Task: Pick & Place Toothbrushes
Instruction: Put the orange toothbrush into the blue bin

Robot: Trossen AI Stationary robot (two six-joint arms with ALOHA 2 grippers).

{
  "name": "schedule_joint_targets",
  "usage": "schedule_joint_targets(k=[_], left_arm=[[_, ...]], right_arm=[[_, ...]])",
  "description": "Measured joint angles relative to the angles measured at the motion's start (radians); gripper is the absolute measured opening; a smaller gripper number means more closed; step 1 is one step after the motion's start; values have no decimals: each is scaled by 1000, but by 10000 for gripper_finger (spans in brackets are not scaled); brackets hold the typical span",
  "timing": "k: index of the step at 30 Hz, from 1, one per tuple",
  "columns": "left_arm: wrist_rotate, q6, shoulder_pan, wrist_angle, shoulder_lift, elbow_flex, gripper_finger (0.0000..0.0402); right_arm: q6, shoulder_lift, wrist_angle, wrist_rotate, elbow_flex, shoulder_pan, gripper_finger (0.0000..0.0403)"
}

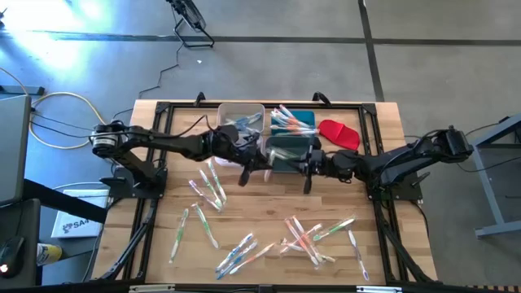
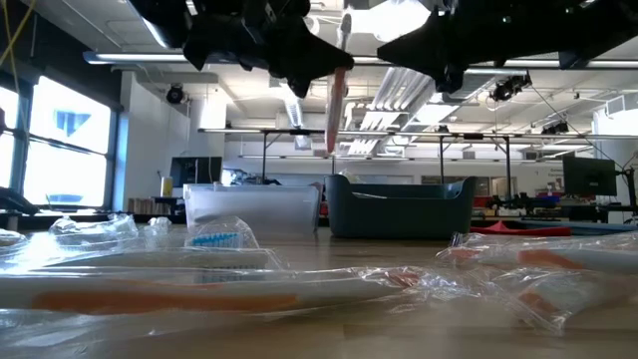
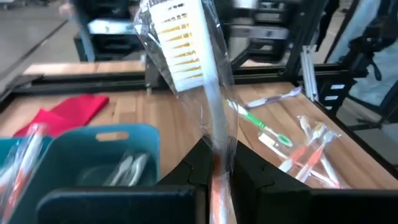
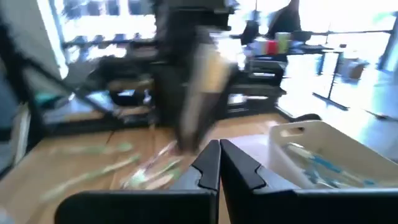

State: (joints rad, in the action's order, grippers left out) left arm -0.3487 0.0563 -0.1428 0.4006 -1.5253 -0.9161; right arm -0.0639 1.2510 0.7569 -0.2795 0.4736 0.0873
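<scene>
My left gripper [image 1: 247,169] hangs over the table's middle, just left of the teal bin [image 1: 293,150], and is shut on a toothbrush [image 3: 186,56] in a clear wrapper, with a white head and an orange handle. My right gripper [image 4: 219,163] hangs near the teal bin's right side, shut with nothing between its fingers. A clear bin [image 1: 242,118] with toothbrushes stands at the back. More wrapped toothbrushes [image 1: 305,236] lie flat on the near half of the table. My left gripper pinches the toothbrush's orange handle [image 3: 216,177] between its two fingers, wrapper and all. The fingers come at it about level and lie across it. The toothbrush [image 2: 337,100] stands nearly upright, head up, lifted clear of the table.
A red cloth [image 1: 338,134] lies right of the bins at the back. A second group of toothbrushes [image 1: 207,191] lies left of the middle. The teal bin [image 3: 93,155] holds a few toothbrushes. A black frame [image 1: 163,110] runs round the tabletop.
</scene>
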Motion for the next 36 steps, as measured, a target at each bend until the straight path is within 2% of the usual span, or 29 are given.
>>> schedule_joint_targets(k=[4,9,14,18,27,36], left_arm=[[0,23,9,1,0,0,26],[4,22,12,-7,0,0,26],[4,21,13,-6,0,0,26],[3,19,13,-6,0,0,26],[52,24,47,-2,0,0,26],[106,25,66,-1,0,0,26]], right_arm=[[-14,2,-4,-36,0,-1,15],[-14,2,-4,-30,0,-1,59],[-19,2,-3,43,0,-1,106],[-28,2,19,81,0,0,128],[-47,39,64,81,0,0,138],[-45,153,305,80,0,-2,139]])
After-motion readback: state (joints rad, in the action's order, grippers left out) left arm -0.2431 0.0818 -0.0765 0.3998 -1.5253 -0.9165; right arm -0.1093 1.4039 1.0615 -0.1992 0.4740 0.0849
